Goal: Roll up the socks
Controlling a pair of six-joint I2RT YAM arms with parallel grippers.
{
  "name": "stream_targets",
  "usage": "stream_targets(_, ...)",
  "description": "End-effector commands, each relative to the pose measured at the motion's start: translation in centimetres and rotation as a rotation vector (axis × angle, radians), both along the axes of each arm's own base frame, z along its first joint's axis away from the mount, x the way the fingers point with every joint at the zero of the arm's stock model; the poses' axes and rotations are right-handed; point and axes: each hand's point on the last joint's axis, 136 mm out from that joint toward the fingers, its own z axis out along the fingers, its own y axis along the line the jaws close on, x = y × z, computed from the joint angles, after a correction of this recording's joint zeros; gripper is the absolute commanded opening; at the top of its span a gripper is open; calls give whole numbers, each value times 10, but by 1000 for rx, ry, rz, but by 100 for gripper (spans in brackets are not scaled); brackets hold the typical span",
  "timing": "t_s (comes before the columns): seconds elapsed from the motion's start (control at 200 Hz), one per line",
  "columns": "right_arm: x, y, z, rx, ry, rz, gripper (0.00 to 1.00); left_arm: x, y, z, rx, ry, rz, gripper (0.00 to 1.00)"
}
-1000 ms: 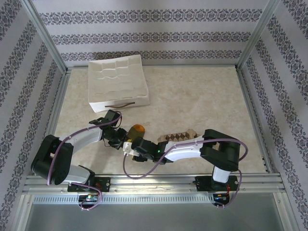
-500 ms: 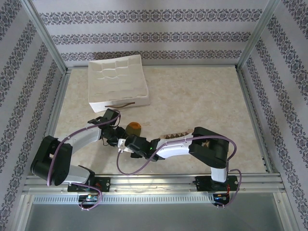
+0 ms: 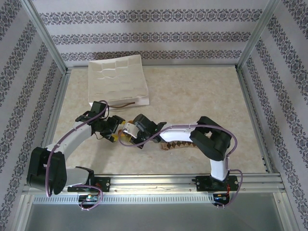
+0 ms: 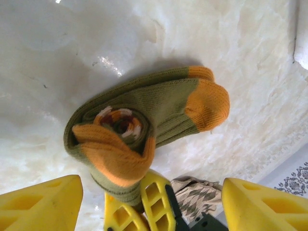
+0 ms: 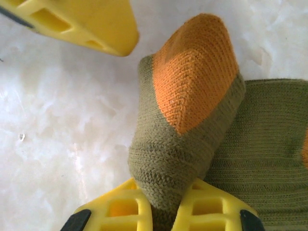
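Note:
The olive green sock (image 4: pixel 159 103) with orange toe and heel lies only partly rolled on the pale table, with a long flat part still stretched out. My right gripper (image 5: pixel 166 192) is shut on a fold of this sock (image 5: pixel 185 144), pinching the olive fabric below an orange patch. My left gripper (image 4: pixel 151 197) stands open around the roll, its yellow fingers (image 4: pixel 41 204) apart from the fabric. The argyle sock (image 3: pixel 179 144) lies flat under the right forearm, and a corner of the argyle sock (image 4: pixel 198 196) is seen beside the right fingers. From above, the left gripper (image 3: pixel 114 130) and the right gripper (image 3: pixel 129 131) meet left of centre.
A white divided organiser box (image 3: pixel 118 79) sits at the back left, close behind both grippers. Metal frame posts and patterned walls enclose the table. The table (image 3: pixel 202 96) has open room to the right and at the back.
My left gripper has let go of the partly rolled sock and opened wide. My right gripper has shut on the olive sock's fold and moved up and left, uncovering more of the argyle sock.

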Motion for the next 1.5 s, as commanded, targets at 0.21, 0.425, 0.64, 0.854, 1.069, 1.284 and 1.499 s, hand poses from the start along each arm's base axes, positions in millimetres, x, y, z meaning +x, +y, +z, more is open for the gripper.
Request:
stream_targets(0.21,-15,-37,-54,-50,589,-144,0,-12,-7,1,-75,-24,-18,66)
stream_targets(0.425,-5,-43,-60,-14,833,-252,0,-1,-18,-13,-98,-40,-30,66)
stream_targets(0.64,5,-43,-59,5,979,-331,0,17,-27,-31,-84,-65,-61,65)
stream_targets(0.854,15,-36,-47,43,1017,-349,0,-12,-19,-67,9,78,-118,54)
stream_targets(1.069,19,-33,-12,113,768,-257,30,-35,-5,-90,102,174,-179,0)
stream_targets(1.284,15,-55,38,101,-191,-123,58,-50,0,-72,108,225,-166,0)
stream_targets(1.499,-3,-37,40,-70,-513,41,62,-56,-9,-62,28,237,-150,0)
